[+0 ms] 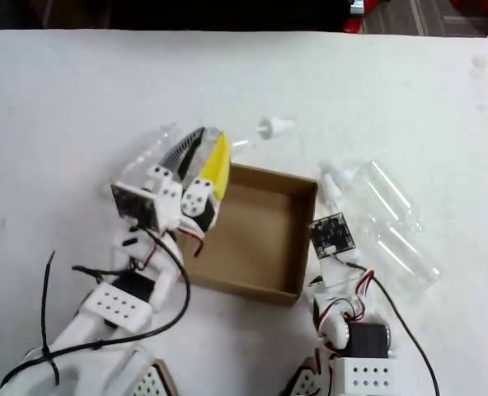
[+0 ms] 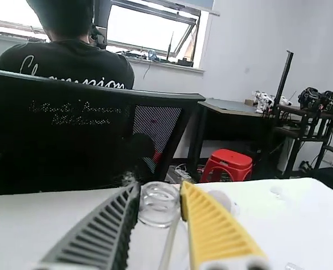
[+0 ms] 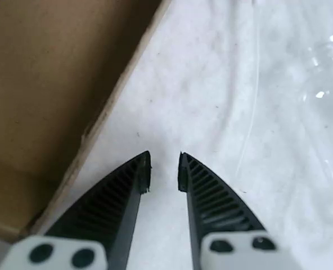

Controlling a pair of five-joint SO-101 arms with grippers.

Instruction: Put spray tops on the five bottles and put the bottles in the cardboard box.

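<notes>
My left gripper [image 2: 158, 190] is shut on the open neck of a clear bottle [image 2: 157, 203], between its grey and yellow fingers [image 2: 211, 230]. In the high view this gripper [image 1: 203, 147] sits at the cardboard box's [image 1: 303, 191] far left corner. A white spray top [image 1: 274, 127] lies on the table just beyond it, also seen behind the yellow finger as a white spray top [image 2: 221, 201]. My right gripper [image 3: 163, 169] hangs low over the table by the box wall [image 3: 54, 84], narrowly open and holding nothing. Clear bottles [image 1: 384, 194] lie right of the box.
Another clear bottle [image 1: 149, 153] lies left of the left gripper. A clear bottle [image 3: 318, 84] lies close to the right gripper. The box [image 1: 260, 231] holds nothing. A person sits in a chair [image 2: 71, 124] beyond the table's far edge. Cables [image 1: 46, 313] trail near the left arm's base.
</notes>
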